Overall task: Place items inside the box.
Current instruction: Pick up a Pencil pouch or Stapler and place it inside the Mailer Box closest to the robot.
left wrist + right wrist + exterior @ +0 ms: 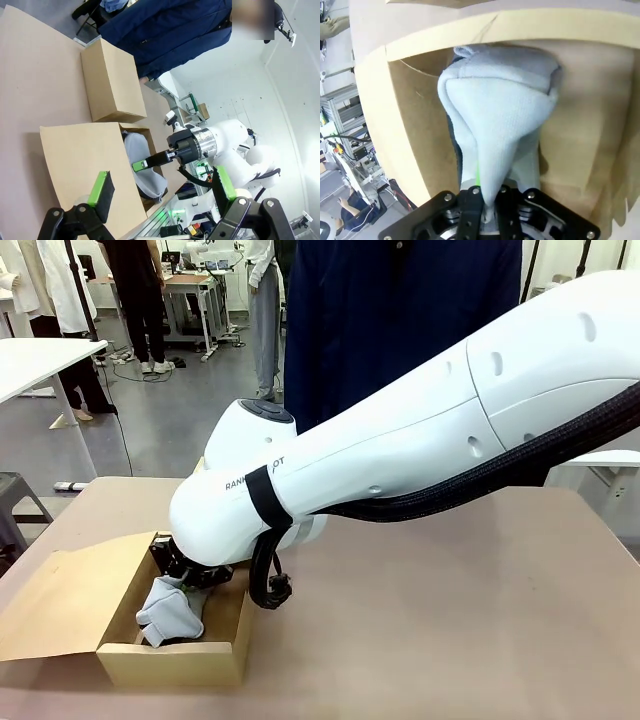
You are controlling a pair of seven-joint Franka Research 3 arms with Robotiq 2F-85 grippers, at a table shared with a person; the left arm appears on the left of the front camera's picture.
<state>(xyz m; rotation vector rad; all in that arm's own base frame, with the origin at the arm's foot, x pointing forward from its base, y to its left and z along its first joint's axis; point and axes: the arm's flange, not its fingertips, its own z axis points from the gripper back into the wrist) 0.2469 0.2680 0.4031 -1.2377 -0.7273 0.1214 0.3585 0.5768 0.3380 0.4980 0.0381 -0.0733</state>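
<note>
The pouch (168, 612) is pinched near the middle by the right gripper (190, 568), its jaws pressed onto a fold of the grey fabric. It is held down inside the box (170, 665), below the rim. The grip near the middle looks chosen so that the soft body hangs free under the fingers. That way it can be lowered between the walls without cardboard being struck. The long axis runs across the fingers, along the length of the box, and one end is slumped toward the near wall. Whether the floor is touched cannot be told for sure. The lid (60, 605) is laid open flat to the left, so the mouth is left unobstructed. The left gripper (161, 180) is held off beside the box, over the lid, jaws spread with nothing between them. A small box (112, 80) is stood just beyond, near the person (175, 30).
</note>
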